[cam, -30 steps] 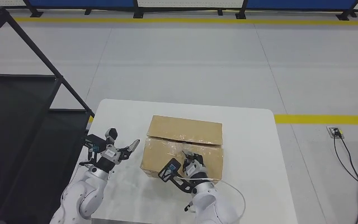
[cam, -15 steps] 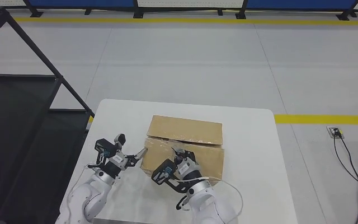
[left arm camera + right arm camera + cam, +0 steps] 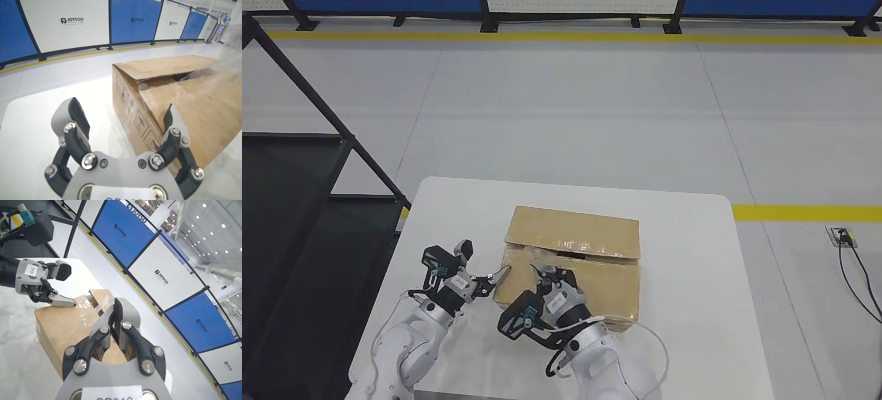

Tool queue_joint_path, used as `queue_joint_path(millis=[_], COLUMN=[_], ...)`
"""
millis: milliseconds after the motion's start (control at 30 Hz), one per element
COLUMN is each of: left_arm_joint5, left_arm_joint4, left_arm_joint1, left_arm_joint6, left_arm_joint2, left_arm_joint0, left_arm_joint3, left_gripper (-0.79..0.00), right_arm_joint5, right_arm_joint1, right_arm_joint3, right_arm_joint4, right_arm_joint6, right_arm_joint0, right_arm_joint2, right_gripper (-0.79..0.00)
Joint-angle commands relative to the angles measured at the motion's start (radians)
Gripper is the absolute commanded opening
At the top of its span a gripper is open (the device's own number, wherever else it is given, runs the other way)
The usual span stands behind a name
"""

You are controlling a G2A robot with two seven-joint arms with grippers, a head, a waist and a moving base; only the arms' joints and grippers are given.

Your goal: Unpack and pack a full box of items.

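Observation:
A brown cardboard box (image 3: 572, 232) lies in the middle of the white table (image 3: 687, 300). Its top flaps are parted by a narrow gap (image 3: 175, 76), with clear tape (image 3: 85, 308) wrinkled over the near flap. My right gripper (image 3: 114, 306) is over that flap (image 3: 547, 278), shut on a loose strip of the clear tape (image 3: 106, 299) lifted off the box. My left gripper (image 3: 122, 104) is open at the box's left end (image 3: 485, 281). One finger (image 3: 64, 302) rests on the flap's corner and the other (image 3: 63, 271) hangs off the box's side.
A black metal frame (image 3: 302, 240) stands close beside the table's left edge. Bare tabletop lies to the right of the box (image 3: 692, 260) and behind it (image 3: 472, 200). The table's near edge is just under both arms.
My left gripper has moved right, up to the box's left end. My right gripper has slid left along the near flap, drawing the tape strip with it.

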Motion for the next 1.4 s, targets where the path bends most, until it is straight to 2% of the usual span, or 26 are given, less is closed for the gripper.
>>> queue_joint_path(millis=[0,833,1200,1367], left_arm_joint5=[-0.002,-0.054,-0.072,-0.074], left_arm_joint4=[0.0,-0.014,-0.013,-0.015], left_arm_joint1=[0.0,0.006,0.009,0.01], left_arm_joint6=[0.002,0.03,0.037,0.04], left_arm_joint2=[0.001,-0.009,-0.016,-0.018], left_arm_joint0=[-0.002,-0.004,-0.003,-0.003], left_arm_joint3=[0.005,0.042,0.048,0.053], left_gripper=[0.0,0.0,0.0,0.0], right_arm_joint5=[0.005,0.026,0.037,0.008], right_arm_joint1=[-0.002,-0.053,-0.078,-0.088], right_arm_joint3=[0.004,0.049,0.081,0.102], right_arm_joint4=[0.002,-0.021,-0.03,-0.02], right_arm_joint6=[0.003,0.131,0.184,0.203], right_arm_joint0=[0.012,0.201,0.249,0.273], right_arm_joint2=[-0.013,-0.22,-0.261,-0.267], right_gripper=[-0.785,-0.785,-0.785,-0.785])
